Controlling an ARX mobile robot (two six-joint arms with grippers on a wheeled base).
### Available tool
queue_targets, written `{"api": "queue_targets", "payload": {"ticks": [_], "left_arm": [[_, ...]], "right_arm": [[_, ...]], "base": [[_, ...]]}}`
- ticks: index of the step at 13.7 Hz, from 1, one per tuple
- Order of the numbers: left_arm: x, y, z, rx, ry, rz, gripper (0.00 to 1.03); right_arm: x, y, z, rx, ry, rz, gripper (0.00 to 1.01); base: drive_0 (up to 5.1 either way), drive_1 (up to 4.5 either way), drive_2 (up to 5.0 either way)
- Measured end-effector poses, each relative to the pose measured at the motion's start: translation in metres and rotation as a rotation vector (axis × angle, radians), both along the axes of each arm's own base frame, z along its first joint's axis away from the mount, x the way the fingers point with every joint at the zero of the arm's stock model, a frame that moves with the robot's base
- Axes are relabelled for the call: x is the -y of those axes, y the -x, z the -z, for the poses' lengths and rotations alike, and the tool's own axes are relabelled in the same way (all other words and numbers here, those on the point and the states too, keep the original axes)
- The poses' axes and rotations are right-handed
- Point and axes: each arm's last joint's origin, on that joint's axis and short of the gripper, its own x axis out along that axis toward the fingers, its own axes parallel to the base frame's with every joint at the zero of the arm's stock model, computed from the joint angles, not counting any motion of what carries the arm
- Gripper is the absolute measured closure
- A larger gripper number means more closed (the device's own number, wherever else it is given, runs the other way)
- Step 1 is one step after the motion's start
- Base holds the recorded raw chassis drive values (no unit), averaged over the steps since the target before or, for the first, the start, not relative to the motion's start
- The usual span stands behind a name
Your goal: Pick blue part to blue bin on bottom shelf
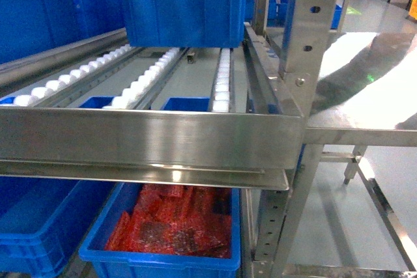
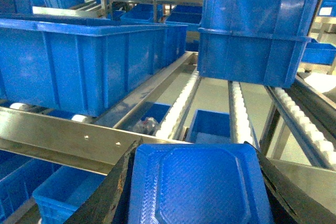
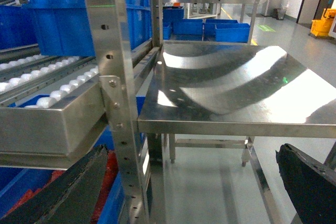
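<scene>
Blue part (image 2: 198, 187) between left fingers (image 2: 107, 203)

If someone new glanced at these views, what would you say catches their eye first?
Probably the blue part filling the bottom of the left wrist view, held between the left pincer's dark fingers. In the head view, the crate of red netted stuff stands out under the steel rail, below the white roller tracks. To the right gleams the flat steel table.

Flat blue part (image 2: 197, 187) sits clamped between dark end-effector fingers (image 2: 113, 192).
</scene>
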Motion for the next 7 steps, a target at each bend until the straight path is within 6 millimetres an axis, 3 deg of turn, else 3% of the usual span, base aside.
{"api": "queue_targets", "payload": {"ticks": [7], "left_arm": [[0.0000, 0.0000, 0.0000, 0.000, 0.000, 0.000, 0.59]], "right_arm": [[0.0000, 0.0000, -0.0001, 0.001, 0.000, 0.000, 0.03]], "base": [[-5.0, 2.41, 2.4]]}}
